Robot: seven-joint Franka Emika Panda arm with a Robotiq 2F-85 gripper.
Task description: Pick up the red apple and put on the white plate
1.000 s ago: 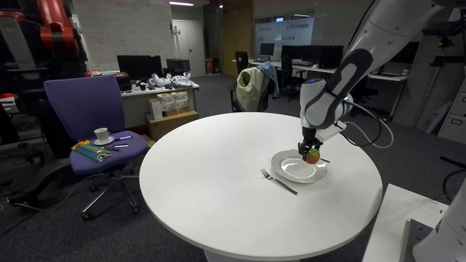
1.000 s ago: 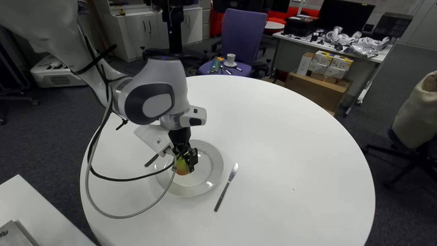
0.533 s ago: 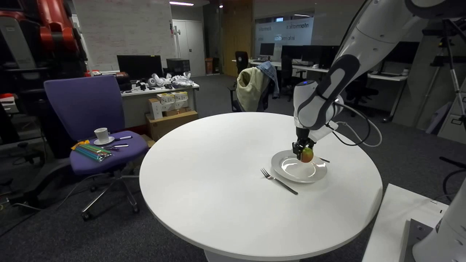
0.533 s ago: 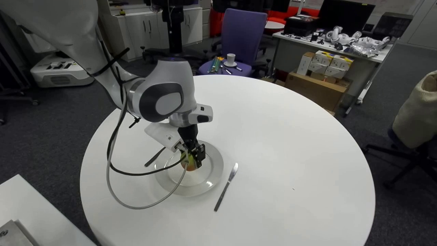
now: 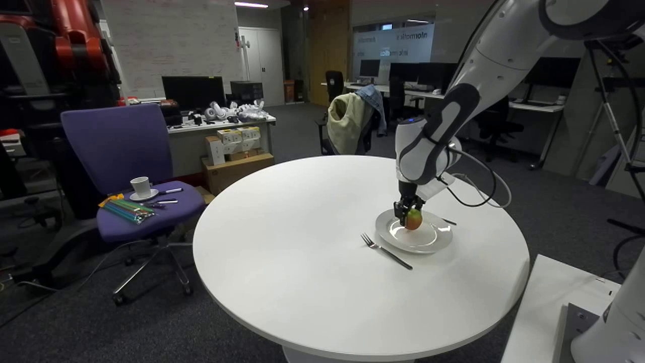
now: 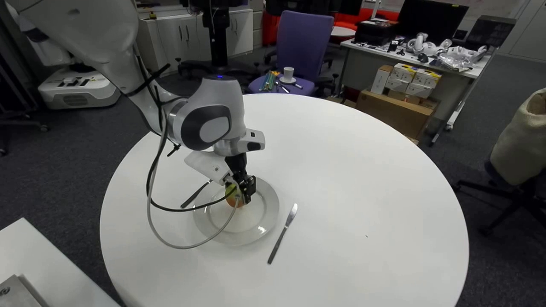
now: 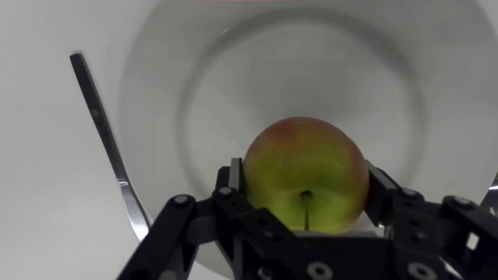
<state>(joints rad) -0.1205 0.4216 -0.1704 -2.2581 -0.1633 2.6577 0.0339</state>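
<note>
My gripper [image 5: 404, 216] is shut on the red apple [image 5: 413, 220]. In the wrist view the gripper [image 7: 304, 177] has a finger pressed on each side of the apple [image 7: 307, 155], which shows a red and yellowish-green skin and its stem. The white plate [image 5: 415, 244] lies on the table under the apple. It also shows in an exterior view [image 6: 256, 228] and fills much of the wrist view [image 7: 299, 74]. The apple [image 6: 233, 202] is low over the plate's inner area. I cannot tell whether it touches the plate.
A fork [image 5: 387, 252] lies beside the plate on the round white table [image 5: 282, 262]. A knife [image 6: 283, 234] lies on the plate's opposite side. The arm's cables [image 6: 170, 245] loop low over the plate and table. A purple chair [image 5: 121, 156] stands beyond the table.
The gripper and the apple in it have moved from near the plate's right edge to further left over the plate in an exterior view. They are a little lower than half a second ago.
</note>
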